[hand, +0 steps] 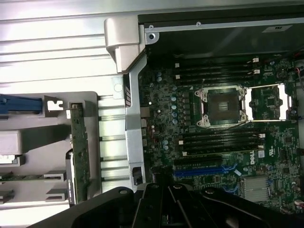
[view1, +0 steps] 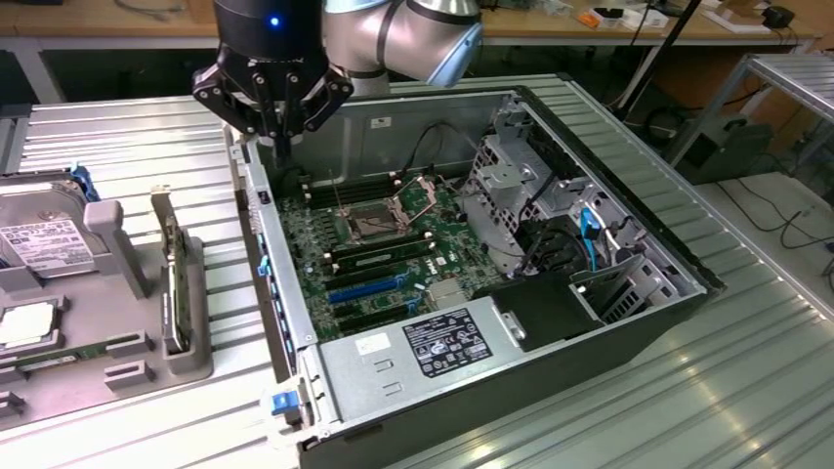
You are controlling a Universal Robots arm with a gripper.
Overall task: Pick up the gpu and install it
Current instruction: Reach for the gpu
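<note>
The gpu (view1: 175, 293) stands on its edge in a slot of the grey tray (view1: 195, 363), at the lower left of the exterior view, with its silver bracket end rising toward the back. It is just beside the open computer case (view1: 651, 322) and well apart from the gripper (view1: 276, 145). The gripper hangs at the upper left centre of that view, over the case's far corner. Its fingers are clenched together with nothing between them. Inside the case the green motherboard (view1: 391, 269) lies exposed, its processor socket (view1: 371, 223) uncovered near the middle of the frame. A power supply (view1: 417, 342) sits at the near end. At the left edge a silver hard drive (view1: 46, 239) rests in the same tray.
</note>
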